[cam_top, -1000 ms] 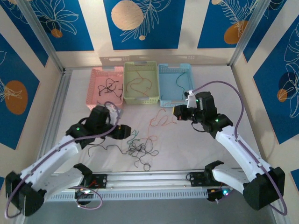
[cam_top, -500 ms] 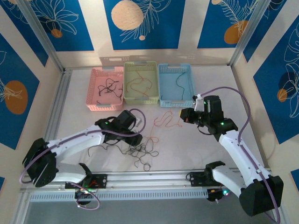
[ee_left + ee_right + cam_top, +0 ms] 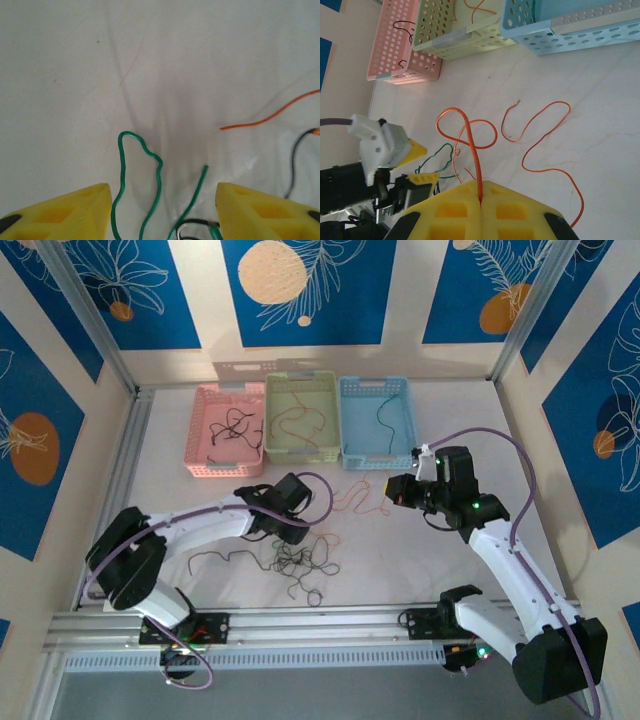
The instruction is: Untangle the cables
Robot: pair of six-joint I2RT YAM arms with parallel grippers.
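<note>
While the left tool [image 3: 163, 191] hung low over the white worktop [image 3: 430, 570], left of centre, its yellow fingers [image 3: 75, 210] stood well apart, with a loose green cable [image 3: 160, 175] lying on the surface between them. Just near of it lay the dark tangle of cables [image 3: 300, 562]. Along the far edge sat a pink basket [image 3: 214, 468], a pale green basket [image 3: 300, 453] and a blue basket [image 3: 378, 459], each with a strand inside. Further right, an orange cable [image 3: 476, 165] looped across the worktop, one part of it pinched in the right tool [image 3: 480, 189], whose fingers were pressed together on it.
</note>
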